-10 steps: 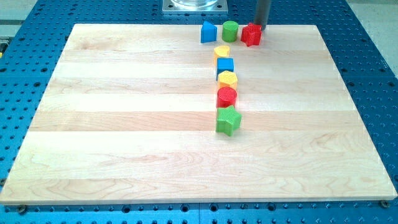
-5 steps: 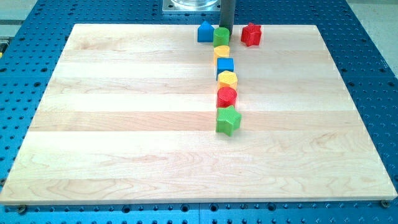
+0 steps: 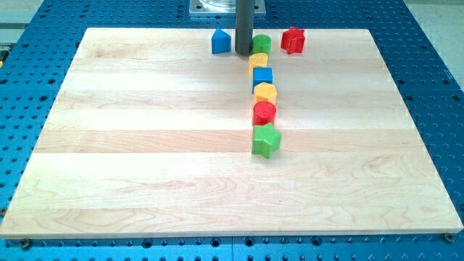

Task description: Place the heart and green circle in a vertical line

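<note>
Fingerless, with nothing to open or close, my tip [image 3: 243,52] touches the green circle's [image 3: 262,43] left side, the yellow heart [image 3: 259,60] just nearer-right.

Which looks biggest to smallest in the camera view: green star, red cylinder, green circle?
1. Green star, clearly largest, though it is also nearest the view's bottom, so nearness may add to it.
2. Red cylinder and green circle look alike; unranked.
</note>
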Controlling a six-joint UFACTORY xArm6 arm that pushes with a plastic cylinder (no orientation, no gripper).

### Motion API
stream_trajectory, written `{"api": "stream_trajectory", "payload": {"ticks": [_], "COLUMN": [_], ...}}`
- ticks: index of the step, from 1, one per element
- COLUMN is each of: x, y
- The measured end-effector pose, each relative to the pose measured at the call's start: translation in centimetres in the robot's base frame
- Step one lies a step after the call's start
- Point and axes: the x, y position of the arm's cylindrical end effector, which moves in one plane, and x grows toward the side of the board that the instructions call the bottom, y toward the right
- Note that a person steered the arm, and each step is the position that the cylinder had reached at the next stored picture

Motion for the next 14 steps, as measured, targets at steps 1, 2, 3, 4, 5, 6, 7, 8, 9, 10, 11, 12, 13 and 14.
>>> {"api": "stream_trajectory", "payload": {"ticks": [1, 2, 3, 4, 5, 6, 7, 8, 9, 10, 11, 12, 13, 14], "x": [3.3, 3.0, 1.5, 1.0, 0.8, 0.0, 0.1, 1.7, 4.7, 5.4, 5.4, 5.4, 5.4, 5.4], "y": [-0.1, 2.4, 2.6, 2.6, 4.0, 3.9, 4.7, 7.8, 10.8, 9.8, 8.9, 7.9, 7.1, 6.2]}}
